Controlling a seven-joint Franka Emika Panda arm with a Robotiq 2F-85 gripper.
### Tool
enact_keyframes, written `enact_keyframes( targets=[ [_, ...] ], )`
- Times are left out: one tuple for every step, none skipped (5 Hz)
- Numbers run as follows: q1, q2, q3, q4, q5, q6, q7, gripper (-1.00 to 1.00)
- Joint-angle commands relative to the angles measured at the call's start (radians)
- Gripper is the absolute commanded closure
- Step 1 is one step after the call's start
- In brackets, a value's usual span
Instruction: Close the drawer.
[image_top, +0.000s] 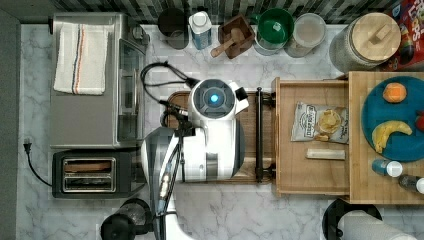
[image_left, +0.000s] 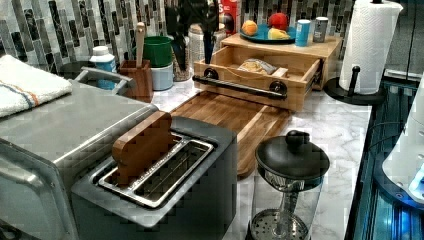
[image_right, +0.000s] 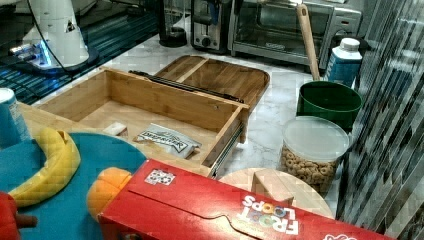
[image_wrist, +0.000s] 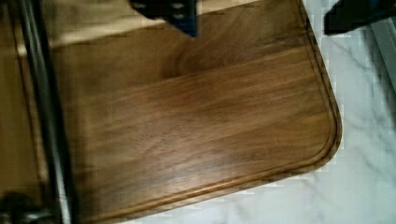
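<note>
Claw fingers (image_wrist: 170, 14) are seen dark above the brown tray (image_wrist: 196, 135); whether they are spread or closed cannot be told, and nothing is held. Rightward in the top view, the drawer (image_top: 310, 172) is pulled out, its black handle (image_top: 259, 135) over the tray's edge.

Red cereal box (image_right: 240, 210): "FROOT LOOPS" in large white letters across its upper face in the right view, the words running upside down toward the camera.
Square sticker on the same box (image_right: 159, 177): a black-and-white code pattern, no words readable.
Snack bag in the drawer (image_right: 167, 139): a pale band of dark lettering, too small to read; in the top view the bag (image_top: 320, 122) shows the same band, also unreadable.
Blue-labelled bottle (image_right: 344, 63): print not readable.
</note>
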Motion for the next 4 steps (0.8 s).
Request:
enact_keyframes(
  targets=[
    [-0.010, 0.029, -0.011, -0.106, -0.068, 0.166, -0.216, 1.00],
    [-0.030, 0.056, -0.026, -0.085, -0.088, 0.156, -0.258, 1.00],
    [-0.050, 0.077, -0.032, -0.093, -0.099, 0.208, -0.299, 1.00],
    [-0.061, 0.107, -0.057, -0.091, -0.116, 0.252, -0.340, 1.00]
  ],
)
